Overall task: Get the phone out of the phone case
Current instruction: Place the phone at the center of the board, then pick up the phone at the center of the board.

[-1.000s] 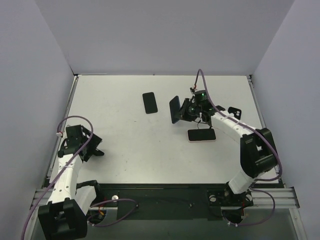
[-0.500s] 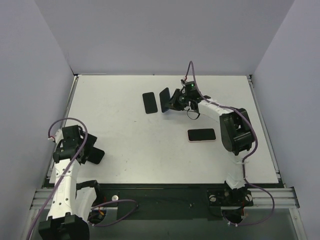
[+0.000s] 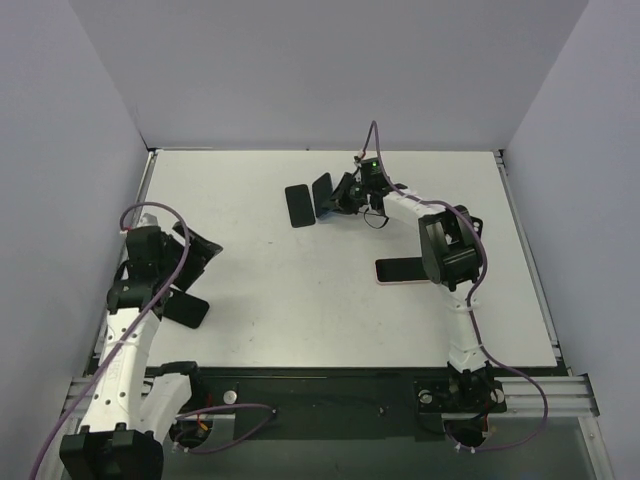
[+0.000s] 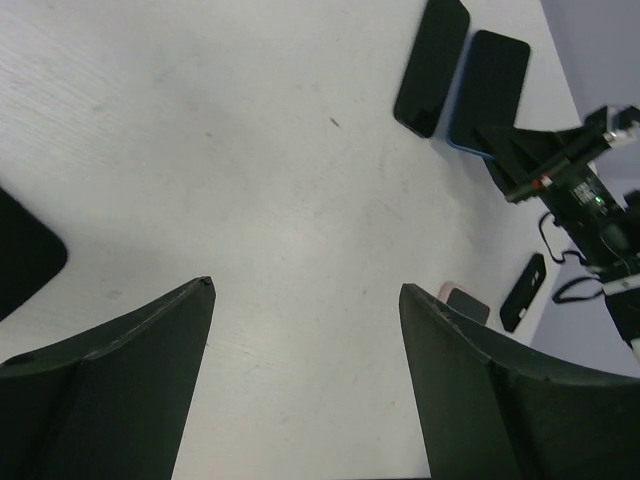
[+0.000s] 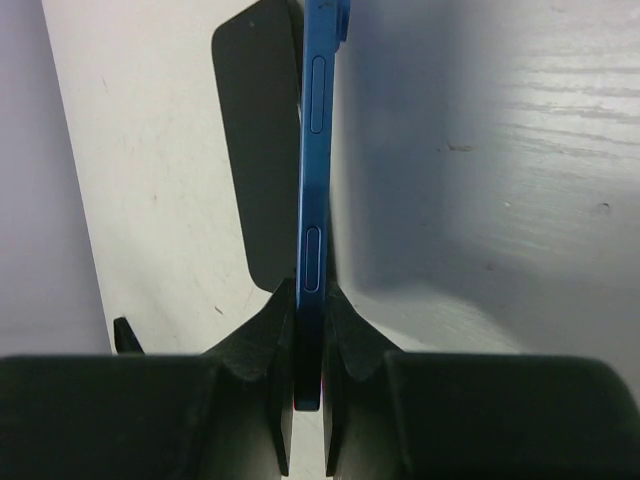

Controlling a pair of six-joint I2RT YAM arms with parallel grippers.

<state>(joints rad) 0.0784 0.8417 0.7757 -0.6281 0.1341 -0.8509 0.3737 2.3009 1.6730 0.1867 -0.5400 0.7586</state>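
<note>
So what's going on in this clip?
The right gripper is shut on a blue phone, holding it on edge at the far side of the table, right beside a black phone-shaped slab lying flat. The left gripper hangs open over the near left, holding nothing. A pink-rimmed item lies flat nearer, to the right.

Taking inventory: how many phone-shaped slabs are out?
5: blue phone in the right jaws, far black slab beside it, pink-edged slab right of centre, near black slab front left, another black slab at the far right, partly behind the right arm.
</note>
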